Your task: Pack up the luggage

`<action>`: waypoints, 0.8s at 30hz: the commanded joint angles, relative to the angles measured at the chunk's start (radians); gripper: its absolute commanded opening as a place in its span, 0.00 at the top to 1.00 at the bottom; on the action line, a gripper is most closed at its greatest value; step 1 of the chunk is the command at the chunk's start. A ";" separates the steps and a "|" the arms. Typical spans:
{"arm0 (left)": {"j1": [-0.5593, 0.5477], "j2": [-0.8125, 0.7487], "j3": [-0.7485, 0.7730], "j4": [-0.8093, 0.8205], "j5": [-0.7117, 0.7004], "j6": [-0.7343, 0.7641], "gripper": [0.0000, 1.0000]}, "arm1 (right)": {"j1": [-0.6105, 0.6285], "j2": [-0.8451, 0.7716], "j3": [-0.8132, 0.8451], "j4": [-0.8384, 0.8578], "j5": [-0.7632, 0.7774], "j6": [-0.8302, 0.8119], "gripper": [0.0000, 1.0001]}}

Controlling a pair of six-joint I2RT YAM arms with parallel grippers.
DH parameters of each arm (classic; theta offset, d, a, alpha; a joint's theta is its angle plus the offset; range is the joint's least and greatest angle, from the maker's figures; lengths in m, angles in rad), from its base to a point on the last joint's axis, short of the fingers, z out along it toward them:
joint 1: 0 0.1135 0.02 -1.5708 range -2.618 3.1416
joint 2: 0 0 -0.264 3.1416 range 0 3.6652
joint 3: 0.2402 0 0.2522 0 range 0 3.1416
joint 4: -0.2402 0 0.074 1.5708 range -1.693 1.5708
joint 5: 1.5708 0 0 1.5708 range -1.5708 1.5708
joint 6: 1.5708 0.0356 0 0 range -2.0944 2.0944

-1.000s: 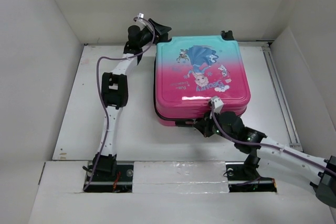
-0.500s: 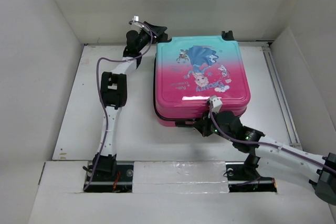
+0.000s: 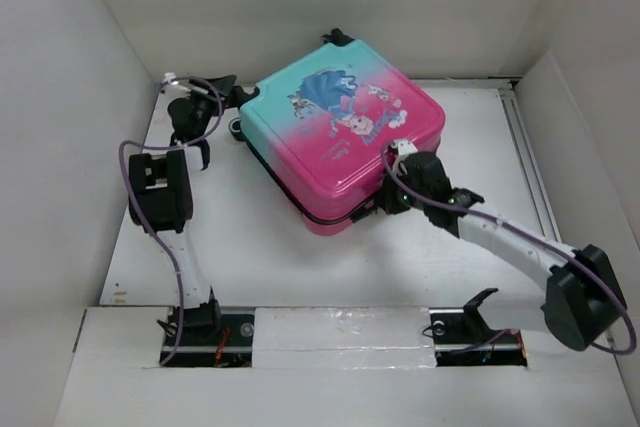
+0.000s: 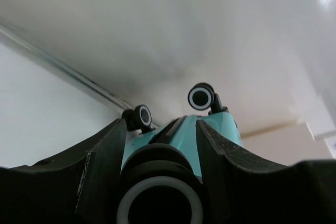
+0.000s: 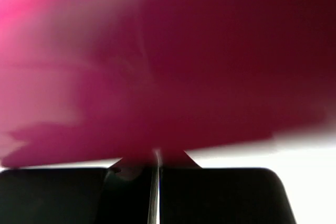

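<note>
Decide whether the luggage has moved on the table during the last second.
Yes. The luggage has turned counterclockwise and slid left: its sides no longer run parallel to the rail on the right.

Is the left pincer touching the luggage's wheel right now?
Touching. The left wrist view shows the left pincer clamped on a wheel of the luggage, no gap at either finger.
</note>
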 commanded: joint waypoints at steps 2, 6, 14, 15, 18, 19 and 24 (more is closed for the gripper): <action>-0.027 -0.262 -0.347 0.098 0.087 0.029 1.00 | -0.092 0.126 0.198 0.149 -0.175 0.028 1.00; -0.015 -0.516 -0.598 0.065 -0.022 0.066 1.00 | -0.071 0.091 0.144 0.160 -0.203 0.046 1.00; -0.015 -0.759 -0.733 -0.187 -0.131 0.184 1.00 | 0.176 -0.240 -0.292 0.203 -0.215 0.202 1.00; -0.015 -0.775 -0.733 -0.204 -0.141 0.184 1.00 | 0.207 -0.287 -0.311 0.203 -0.216 0.236 1.00; -0.006 -0.834 -0.724 -0.235 -0.185 0.184 1.00 | 0.275 -0.311 -0.321 0.177 -0.144 0.245 1.00; -0.006 -0.845 -0.671 -0.263 -0.212 0.184 1.00 | 0.275 -0.311 -0.321 0.163 -0.118 0.245 1.00; -0.006 -0.818 -0.451 -0.450 -0.334 0.291 1.00 | 0.191 -0.216 -0.170 0.130 -0.113 0.132 1.00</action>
